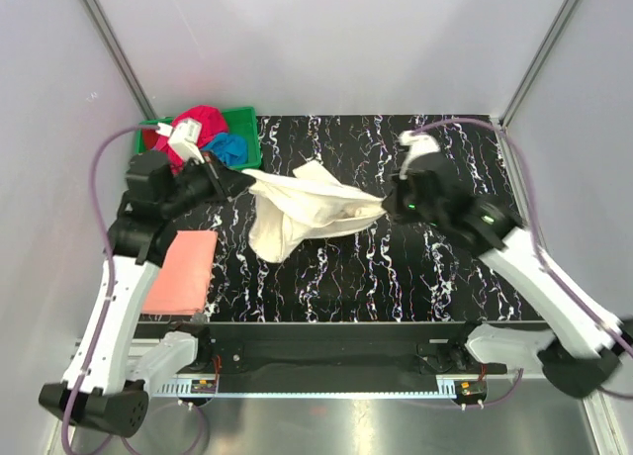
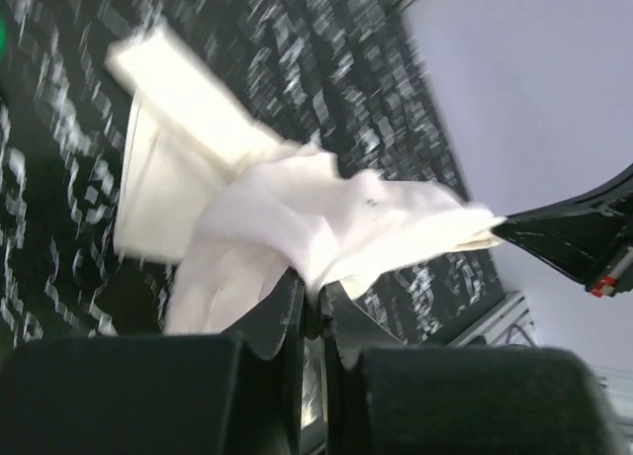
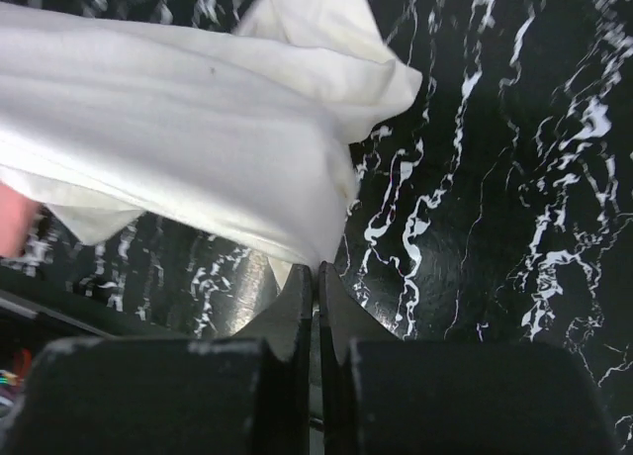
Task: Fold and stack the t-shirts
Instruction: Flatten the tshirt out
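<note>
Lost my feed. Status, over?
Left hand, right hand shut on cream t-shirt, stretched between them over table. Pink t-shirt folded flat, near left. Nothing blocking.

Legible text, labels, brands, numbers, signs: none in any view. One possible marking only: a small red patch [image 2: 607,283] on the black body of the right gripper [image 2: 500,227], just right of the large cream cloth t-shirt [image 2: 297,208] in the left wrist view. It is too blurred to read.
</note>
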